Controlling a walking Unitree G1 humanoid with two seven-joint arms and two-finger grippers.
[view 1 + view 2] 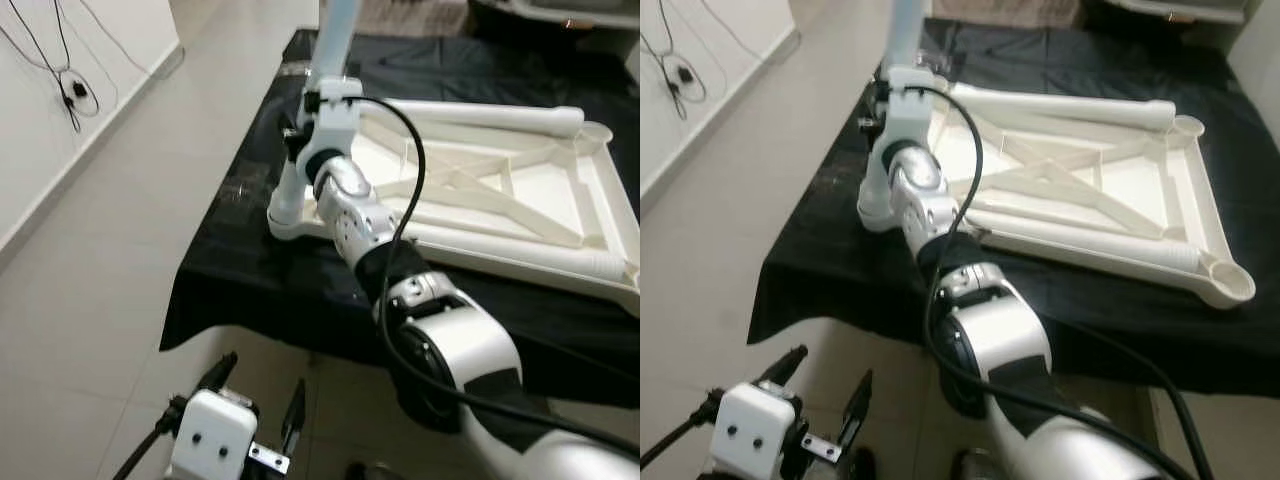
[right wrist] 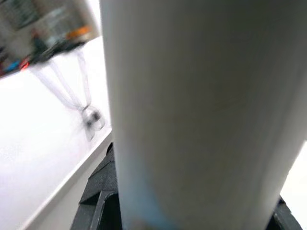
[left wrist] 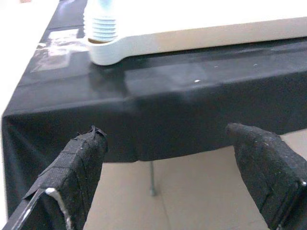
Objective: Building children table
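Tabletop (image 1: 1120, 190), white plastic and flipped underside-up, lies on the black cloth (image 1: 840, 250) of a work surface, its ribbed cross-bracing facing me and its corner sockets open to the ceiling, which I take to be the reason it sits this way: the legs screw in from above. One leg (image 1: 335, 40) stands upright in the near-left corner socket (image 1: 290, 215), and my right gripper (image 1: 325, 100) is wrapped round it just above the socket; in the right wrist view the pale tube (image 2: 201, 115) is pressed up close with black finger material at both lower edges, so I judge the pincer clenched on the leg, probably to twist the thread home. Two more legs lie flat on the tabletop, one along the far edge (image 1: 1070, 105) and one along the near edge (image 1: 1090, 245), parked within reach for the remaining corners. My left gripper (image 3: 172, 177) hangs low in front of the surface, fingers (image 3: 72, 177) spread wide and holding nothing, looking at the cloth's hanging edge and the threaded foot of the leg (image 3: 103, 28) in its socket. That socket sits close to the corner of the surface, so a hard push could slide the tabletop toward the drop. Open tiled floor (image 1: 90, 260) lies to my left, with a wall and a dangling cable (image 1: 70, 90) well apart, giving room to step round.
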